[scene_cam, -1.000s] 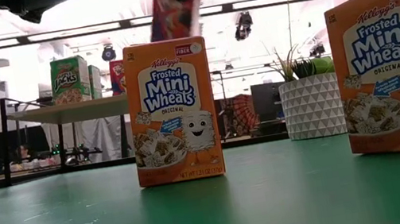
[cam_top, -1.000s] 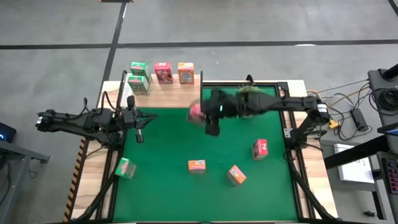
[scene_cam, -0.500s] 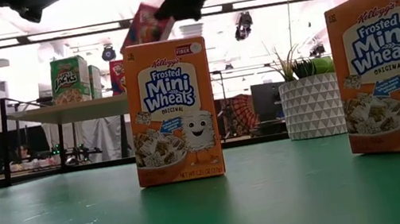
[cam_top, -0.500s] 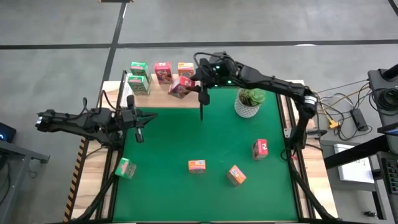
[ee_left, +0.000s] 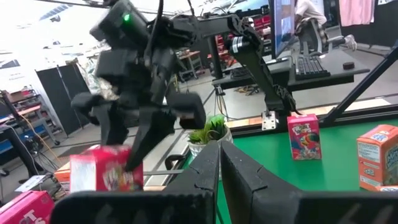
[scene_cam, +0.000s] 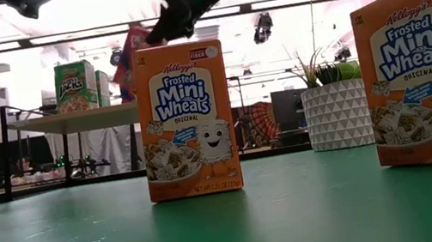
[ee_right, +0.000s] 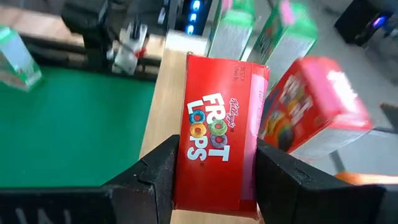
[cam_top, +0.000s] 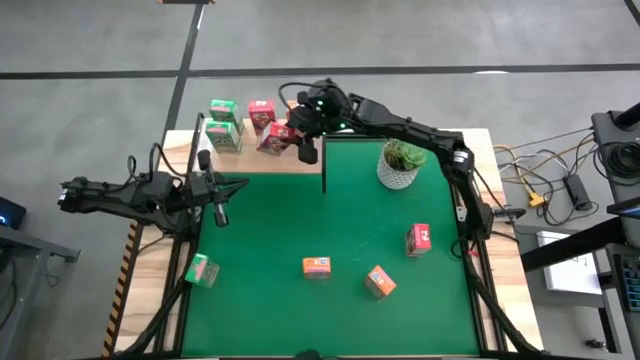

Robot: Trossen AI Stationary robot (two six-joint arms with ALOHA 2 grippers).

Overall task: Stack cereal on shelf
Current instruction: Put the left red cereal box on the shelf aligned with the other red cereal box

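Note:
My right gripper (cam_top: 292, 135) reaches over the light-wood shelf (cam_top: 245, 155) at the table's far left, shut on a pink cereal box (cam_top: 274, 139), also visible in the right wrist view (ee_right: 217, 143). On the shelf stand two green boxes (cam_top: 223, 122) and another pink box (cam_top: 262, 110). My left gripper (cam_top: 217, 198) waits shut and empty near the table's left edge. On the green mat stand a green box (cam_top: 202, 270), two orange boxes (cam_top: 316, 266) (cam_top: 379, 282) and a pink one (cam_top: 418, 239). My right gripper pinches the pink box between its two fingers (ee_right: 158, 177), on the two opposite faces either side of the red panel printed Froot Loops (ee_right: 214, 134). The fingers slant down from the table's right. The box is lifted clear and tilted above the shelf.
A white patterned plant pot (cam_top: 399, 166) stands at the far right of the mat, beside the right arm. A thin dark upright (cam_top: 323, 160) marks the shelf's right end. In the low view an orange box (scene_cam: 185, 119) stands in front of the shelf (scene_cam: 85, 120).
My right gripper has swung from above the mat's far middle toward the table's far left, over the shelf, rolling as it went. The pink box went with it, stayed clear of everything and tipped over to a slant.

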